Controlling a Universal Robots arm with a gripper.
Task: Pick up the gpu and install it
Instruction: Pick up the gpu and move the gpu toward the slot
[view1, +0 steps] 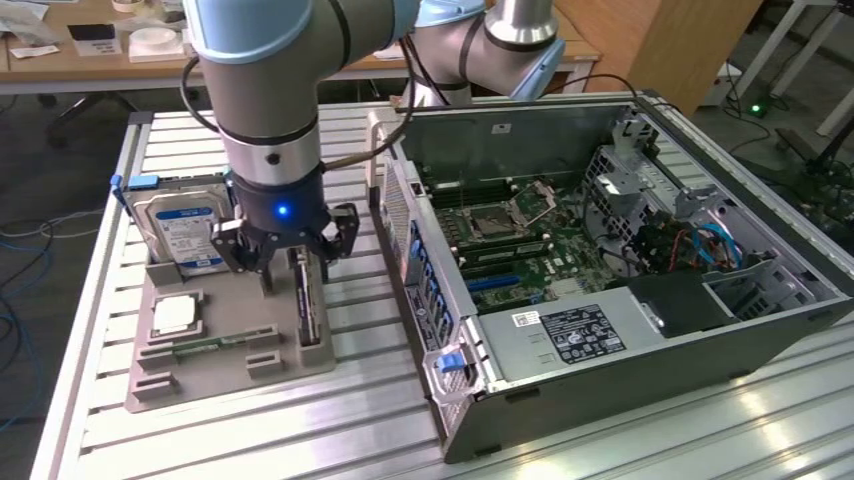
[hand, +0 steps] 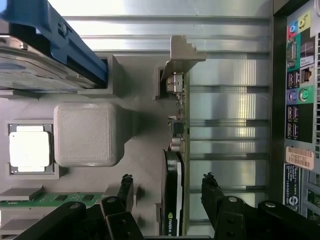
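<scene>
The gpu (view1: 310, 312) stands on edge in a slot of the grey holder tray (view1: 227, 382), a thin dark card with a green board edge. In the wrist view the gpu (hand: 175, 192) shows its black fan shroud and a metal bracket at the far end. My gripper (view1: 300, 262) hangs just above the card, open. In the wrist view the gripper (hand: 167, 187) has one black finger on each side of the card, apart from it. Nothing is held.
On the same tray are a silver hard drive (view1: 184, 230) in a blue bracket, a square CPU chip (view1: 176, 315) and a green memory stick (view1: 200, 348). The open computer case (view1: 747, 330) lies at the exterior view's right, motherboard (view1: 521, 250) exposed; its rear panel (hand: 300, 100) is beside the tray.
</scene>
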